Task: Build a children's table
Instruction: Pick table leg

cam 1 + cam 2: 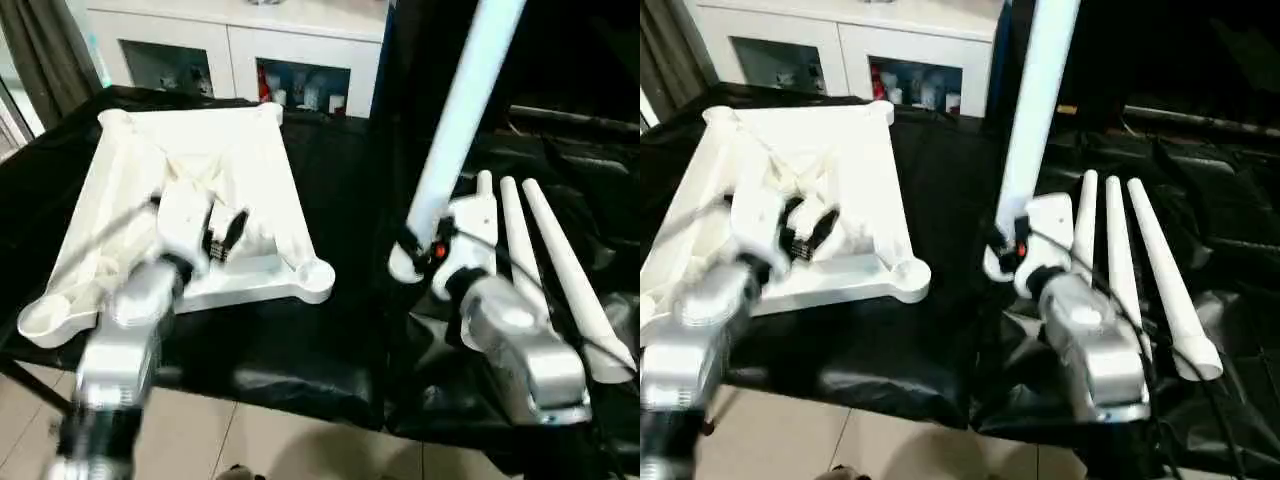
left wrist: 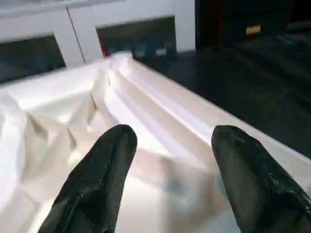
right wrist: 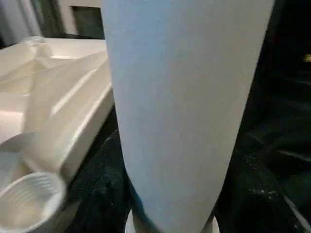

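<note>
Your right gripper [image 1: 415,255] holds one leg [image 1: 455,125] upright beside the table top [image 1: 250,170]; the left gripper [image 2: 167,160] hovers open, empty, above it. Align the threaded end squarely over the near corner socket [image 1: 315,275].

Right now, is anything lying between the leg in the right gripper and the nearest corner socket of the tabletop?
Nothing visible does. The right gripper holds one leg near its lower end, roughly upright. Between it and the near corner socket of the upturned tabletop lies bare black cloth. The three spare legs lie on the far side.
</note>
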